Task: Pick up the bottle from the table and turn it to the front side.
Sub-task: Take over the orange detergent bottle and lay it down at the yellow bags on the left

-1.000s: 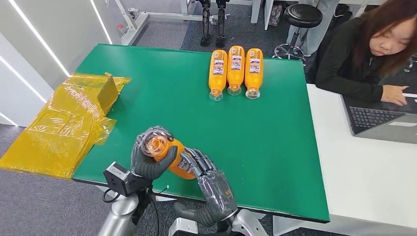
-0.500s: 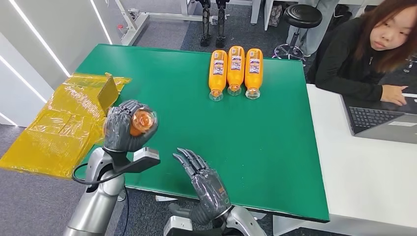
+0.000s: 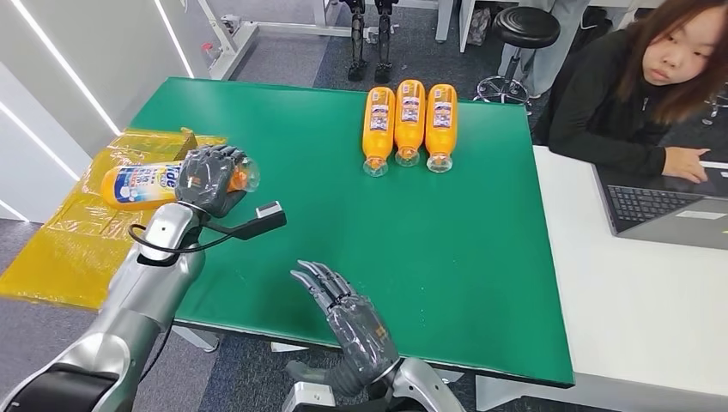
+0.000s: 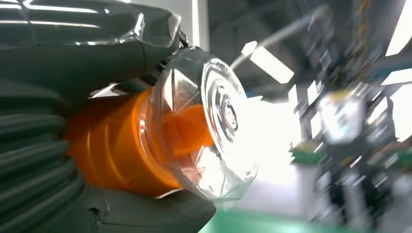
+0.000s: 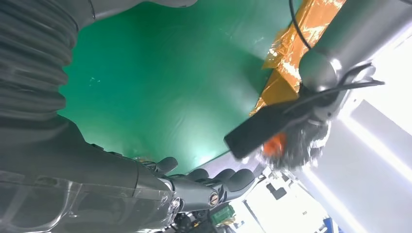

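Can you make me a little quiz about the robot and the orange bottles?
1. True or false: the left hand holds a bottle lying sideways above the table's left edge.
2. How many bottles lie in a row at the far side of the green table? A) two B) three C) five
3. Fill in: the right hand holds ____.

Key: 1 true. 2 B. 3 nothing; its fingers are spread above the near edge of the table.
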### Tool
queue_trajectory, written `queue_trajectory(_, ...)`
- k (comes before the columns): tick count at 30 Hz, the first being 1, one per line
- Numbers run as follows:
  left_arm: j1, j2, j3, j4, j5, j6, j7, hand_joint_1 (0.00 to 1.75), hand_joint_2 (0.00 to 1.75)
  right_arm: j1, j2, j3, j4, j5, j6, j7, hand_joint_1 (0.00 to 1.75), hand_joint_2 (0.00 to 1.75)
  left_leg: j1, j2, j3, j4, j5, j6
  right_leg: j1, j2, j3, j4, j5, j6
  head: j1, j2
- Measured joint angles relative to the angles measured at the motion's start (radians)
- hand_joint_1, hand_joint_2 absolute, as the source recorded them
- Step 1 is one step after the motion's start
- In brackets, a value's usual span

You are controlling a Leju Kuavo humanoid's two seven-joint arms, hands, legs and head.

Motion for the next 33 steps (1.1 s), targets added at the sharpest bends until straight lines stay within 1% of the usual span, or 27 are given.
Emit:
queue_trajectory(3,-0.027,0.027,-0.001,0.105,-0.007,-0.021,0.041,1.75,1.75,0.000,-0.008,0.000,-0.002,-0.012,0.000,-0.010,0.00,1.75,0.000,0.001,0.000,0.000,0.000,0.000,0.000,0.001,-0.001,0.000,0.000,0.000,0.000,0.000)
queue_trajectory(6,-0.040,0.049,-0.001,0.182,-0.011,-0.049,0.079,1.75,1.75,0.000,-0.015,0.000,-0.002,-0.021,0.000,-0.019,0.00,1.75,0.000,0.001,-0.001,0.000,0.000,0.000,0.000,0.001,-0.001,0.000,0.000,0.000,0.000,0.000)
queue_trajectory(9,-0.042,0.066,-0.001,0.238,-0.019,-0.073,0.111,1.75,1.75,-0.004,-0.020,0.001,0.001,-0.035,0.001,-0.030,0.00,1.75,0.000,0.001,-0.001,0.000,0.000,0.000,0.000,0.001,-0.001,0.000,0.000,0.000,0.000,0.000)
queue_trajectory(13,-0.042,0.080,-0.001,0.287,-0.023,-0.078,0.122,1.73,1.75,-0.011,-0.025,0.002,0.008,-0.037,0.001,-0.035,0.00,1.75,0.000,0.000,-0.002,0.000,0.000,0.000,0.000,0.000,-0.001,0.000,0.000,0.000,0.000,0.000)
queue_trajectory(17,-0.043,0.086,-0.001,0.316,-0.023,-0.087,0.129,0.00,1.75,-0.016,-0.028,0.005,0.015,-0.038,0.001,-0.037,0.00,1.75,0.000,0.000,-0.002,0.000,0.000,0.000,0.000,0.000,-0.001,0.000,0.000,0.000,0.000,0.000)
queue_trajectory(21,-0.047,0.085,-0.001,0.330,-0.039,-0.119,0.143,0.00,1.75,-0.021,-0.030,0.007,0.022,-0.049,-0.004,-0.038,0.00,1.75,0.000,0.000,-0.002,0.000,0.000,0.000,0.000,0.000,-0.002,0.000,0.000,0.000,0.000,0.000)
queue_trajectory(25,-0.071,0.071,-0.001,0.339,-0.069,-0.133,0.142,0.00,1.75,-0.022,-0.036,0.007,0.023,-0.051,-0.019,-0.028,0.00,1.75,0.000,-0.001,-0.002,0.000,0.000,0.000,0.000,-0.001,-0.002,0.000,0.000,0.000,0.000,0.000)
queue_trajectory(28,-0.090,0.058,-0.001,0.342,-0.080,-0.128,0.131,0.00,1.75,-0.022,-0.041,0.007,0.023,-0.052,-0.025,-0.023,0.00,1.75,0.000,0.000,-0.002,0.000,0.000,0.000,0.000,-0.001,-0.002,0.000,0.000,0.000,0.000,0.000)
queue_trajectory(33,-0.106,0.043,-0.001,0.343,-0.088,-0.094,0.105,0.00,1.75,-0.020,-0.048,0.009,0.023,-0.054,-0.037,-0.021,0.00,1.75,0.000,0.000,-0.002,0.000,0.000,0.000,0.000,-0.001,-0.002,0.000,0.000,0.000,0.000,0.000)
